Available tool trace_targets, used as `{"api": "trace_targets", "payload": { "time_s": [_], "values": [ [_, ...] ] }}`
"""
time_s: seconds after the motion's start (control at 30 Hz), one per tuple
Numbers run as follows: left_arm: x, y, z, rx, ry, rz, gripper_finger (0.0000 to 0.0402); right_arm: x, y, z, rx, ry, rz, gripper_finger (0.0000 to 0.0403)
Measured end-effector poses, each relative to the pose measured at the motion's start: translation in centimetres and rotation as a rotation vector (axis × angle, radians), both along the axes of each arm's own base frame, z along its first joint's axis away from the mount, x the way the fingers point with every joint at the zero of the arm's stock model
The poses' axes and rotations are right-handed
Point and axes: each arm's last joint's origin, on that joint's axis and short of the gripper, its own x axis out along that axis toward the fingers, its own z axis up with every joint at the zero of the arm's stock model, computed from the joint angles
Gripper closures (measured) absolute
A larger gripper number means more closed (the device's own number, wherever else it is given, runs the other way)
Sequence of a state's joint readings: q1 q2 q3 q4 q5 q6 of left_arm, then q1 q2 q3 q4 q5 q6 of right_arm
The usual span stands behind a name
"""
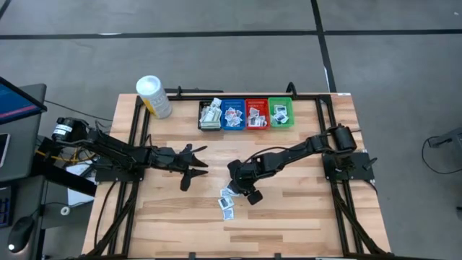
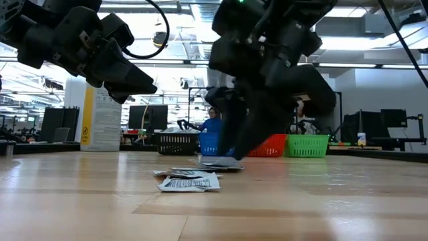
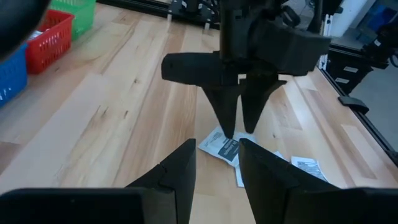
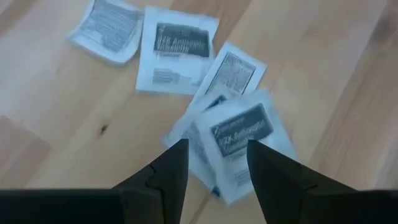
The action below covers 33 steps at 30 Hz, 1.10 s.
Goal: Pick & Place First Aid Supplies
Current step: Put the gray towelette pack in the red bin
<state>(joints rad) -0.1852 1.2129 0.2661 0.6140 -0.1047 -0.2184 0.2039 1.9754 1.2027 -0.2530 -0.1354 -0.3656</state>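
The packets (image 1: 228,201) lie in a small loose heap on the bare tabletop (image 1: 289,217), well short of the row of bins (image 1: 246,114) at the far edge, with a few more already inside those bins. They look thin, light and limp, lying flat against the wood and overlapping; I judge they will slide or come up two at a time, so the best hold is on a raised or overhanging edge of the top one.

The right tool (image 4: 214,163) points down over the heap with its tips parted either side of the top packet (image 4: 239,134), grasping nothing yet. The left tool (image 3: 217,163) hangs near the heap on the side towards the white tub (image 1: 153,95), parted and empty.

The right wrist view alone shows how the packets overlap and which sits on top. The low view shows how flat they lie and that the right tool's tips are down at the heap. The high view best shows the way to the bins.
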Motion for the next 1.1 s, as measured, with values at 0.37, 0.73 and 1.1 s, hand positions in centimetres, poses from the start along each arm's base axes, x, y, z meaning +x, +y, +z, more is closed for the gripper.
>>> {"api": "trace_targets", "payload": {
  "time_s": [0.37, 0.73, 1.1],
  "values": [
    [0.0, 0.0, 0.0, 0.000, 0.000, 0.000, 0.0280, 0.6, -0.4, -1.2, 0.000, -0.001, -0.022, 0.0254],
    [0.0, 0.0, 0.0, 0.000, -0.001, 0.000, 0.0280, 0.6, -0.1, -1.2, 0.010, 0.006, -0.030, 0.0313],
    [0.0, 0.0, 0.0, 0.000, 0.000, 0.000, 0.0280, 0.6, 0.2, -1.0, 0.033, 0.027, -0.068, 0.0398]
  ]
}}
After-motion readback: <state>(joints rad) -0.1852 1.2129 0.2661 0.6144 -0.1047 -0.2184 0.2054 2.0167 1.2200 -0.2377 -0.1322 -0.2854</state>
